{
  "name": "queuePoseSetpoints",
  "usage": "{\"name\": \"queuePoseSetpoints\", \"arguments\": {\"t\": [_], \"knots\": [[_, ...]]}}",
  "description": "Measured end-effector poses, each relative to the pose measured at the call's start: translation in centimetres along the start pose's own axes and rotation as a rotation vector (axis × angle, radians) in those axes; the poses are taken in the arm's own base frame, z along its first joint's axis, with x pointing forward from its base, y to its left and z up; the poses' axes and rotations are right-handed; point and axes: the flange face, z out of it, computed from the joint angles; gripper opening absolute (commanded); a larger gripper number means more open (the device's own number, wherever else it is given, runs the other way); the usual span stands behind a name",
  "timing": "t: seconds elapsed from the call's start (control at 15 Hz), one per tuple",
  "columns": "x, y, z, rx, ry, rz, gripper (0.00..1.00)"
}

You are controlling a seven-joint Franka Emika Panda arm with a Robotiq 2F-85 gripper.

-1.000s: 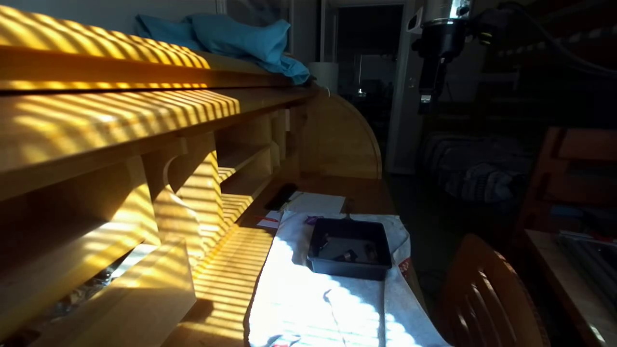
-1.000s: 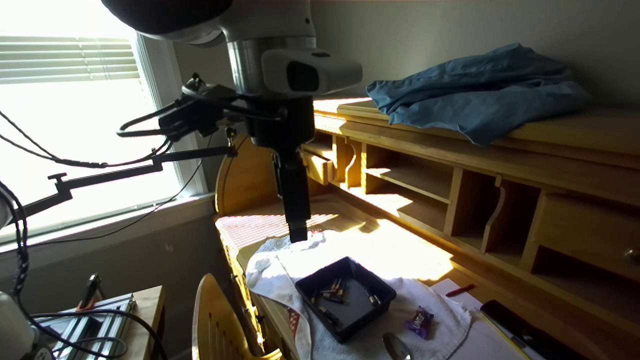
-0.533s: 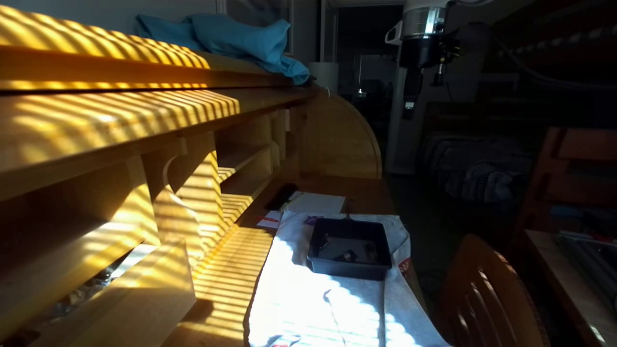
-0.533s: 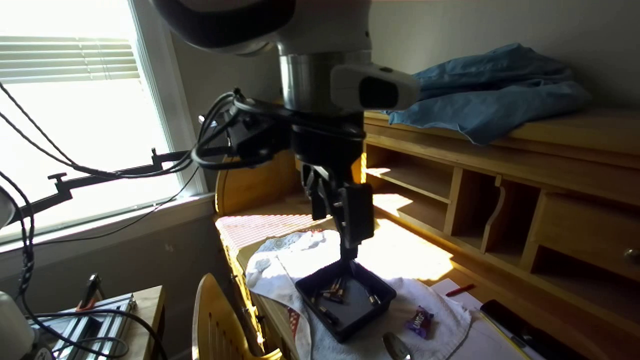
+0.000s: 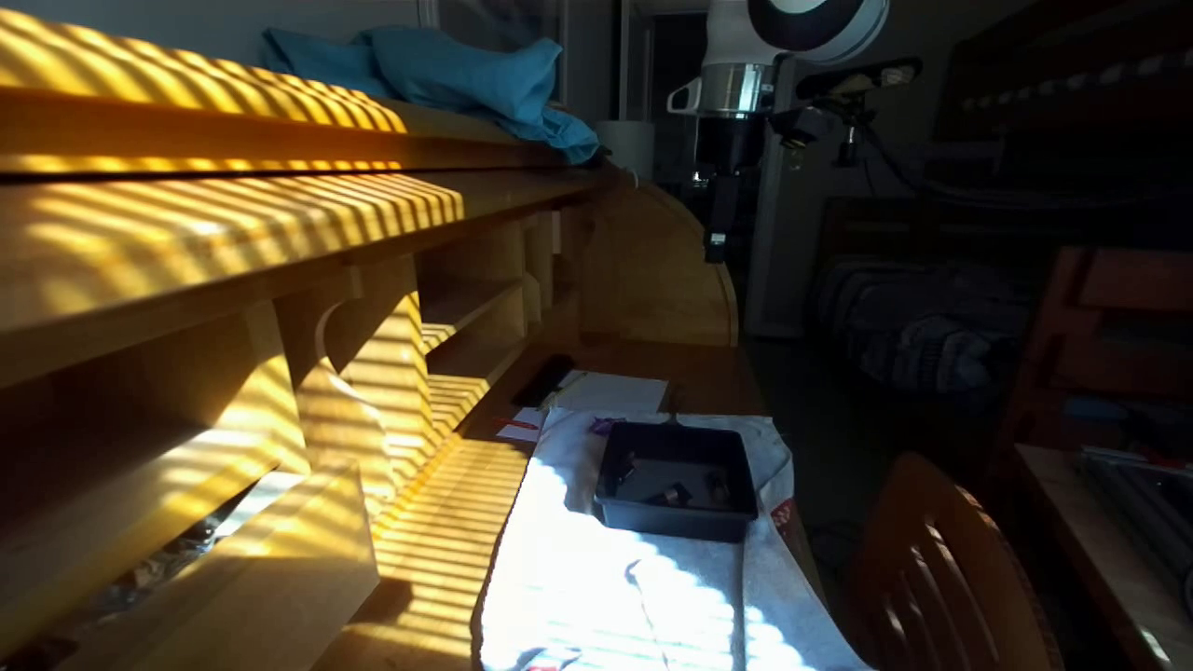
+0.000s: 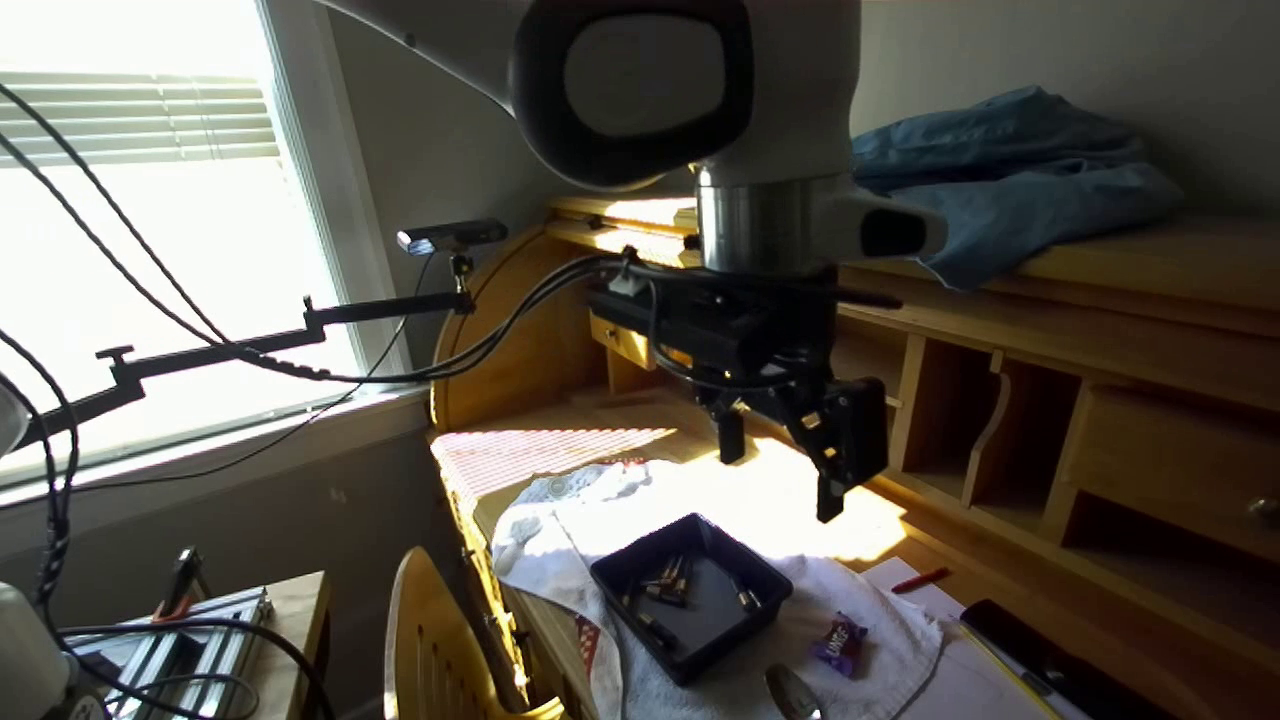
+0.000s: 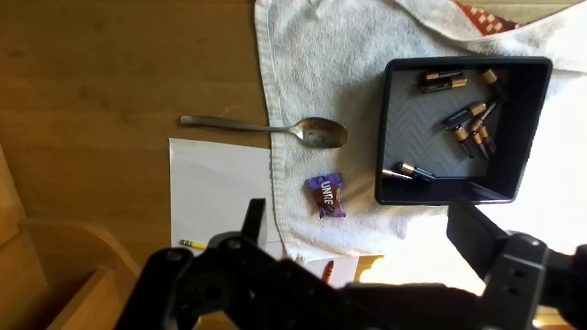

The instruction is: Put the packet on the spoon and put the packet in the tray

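The packet [image 7: 328, 195], a small purple and brown wrapped sweet, lies on the towel beside the spoon's bowl; it also shows in both exterior views [image 6: 841, 643] [image 5: 602, 426]. The metal spoon [image 7: 321, 133] has its bowl on the towel and its handle on the wood; its bowl shows in an exterior view [image 6: 793, 692]. The dark tray [image 7: 382, 133] stands on the towel with several batteries inside, in both exterior views too [image 6: 710, 600] [image 5: 671, 519]. My gripper [image 7: 358, 217] is open and empty, high above the desk [image 6: 781, 482] [image 5: 716, 246].
A white towel [image 7: 321, 68] lies under the tray. White paper [image 7: 215, 183], a yellow pencil [image 7: 193, 244] and a red crayon [image 7: 328, 271] lie nearby. Wooden cubbyholes [image 6: 960, 420] line the desk's back, with blue cloth [image 6: 1010, 190] on top. A chair [image 6: 430, 640] stands at the front.
My arm has moved in over the desk: rightward in an exterior view, leftward and lower in an exterior view. The gripper has turned, so both fingers show apart. The packet, spoon and tray have not moved.
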Motion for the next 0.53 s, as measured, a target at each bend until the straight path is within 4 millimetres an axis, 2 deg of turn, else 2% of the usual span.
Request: {"name": "queuePoseSetpoints", "arguments": {"t": [0.27, 0.53], "knots": [[1.7, 0.0, 2.9, 0.033, -0.004, -0.063, 1.0], [2.0, 0.1, 3.1, 0.033, -0.005, -0.067, 1.0]]}}
